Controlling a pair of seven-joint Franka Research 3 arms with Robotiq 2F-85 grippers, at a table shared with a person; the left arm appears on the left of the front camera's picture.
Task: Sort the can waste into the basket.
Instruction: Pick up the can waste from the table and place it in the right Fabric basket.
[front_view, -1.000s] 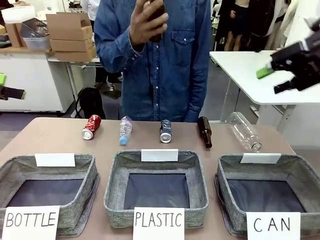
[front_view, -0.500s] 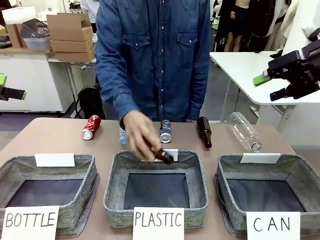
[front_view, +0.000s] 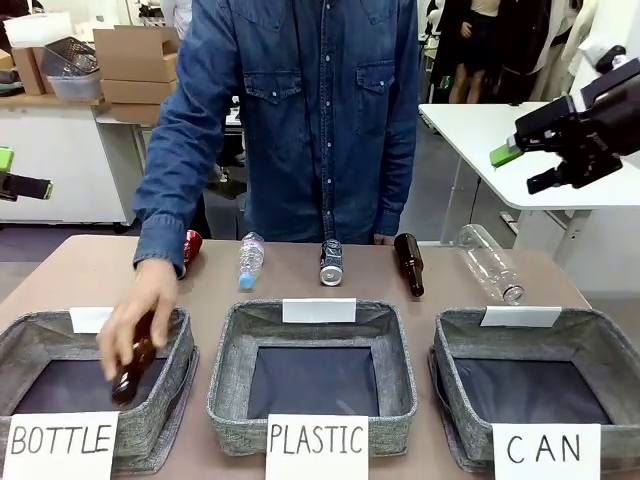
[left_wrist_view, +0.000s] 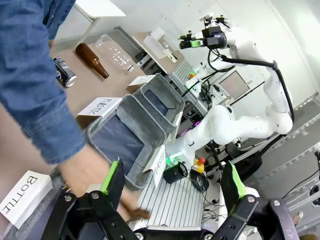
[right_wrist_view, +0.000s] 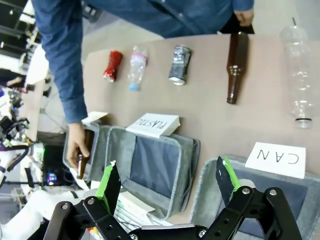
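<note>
Jaws are held wide and empty on the left gripper (left_wrist_view: 172, 177) and the right gripper (right_wrist_view: 165, 182).
Both are raised clear of the table (front_view: 60, 270). The red can (right_wrist_view: 113, 65) and the dark can (front_view: 331, 262) are laid in the far row, well apart from the CAN basket (front_view: 610, 345). A brown bottle (front_view: 128, 375) is held by the person's hand (front_view: 140, 310) over the BOTTLE basket (front_view: 30, 330).

Brown bottle (front_view: 409, 263), clear bottle (front_view: 488, 264) — on table (front_view: 80, 282).

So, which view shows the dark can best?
The right wrist view: the dark can lies whole, seen from above. The front view shows it foreshortened; the left wrist view shows it small, beside the sleeve.
</note>
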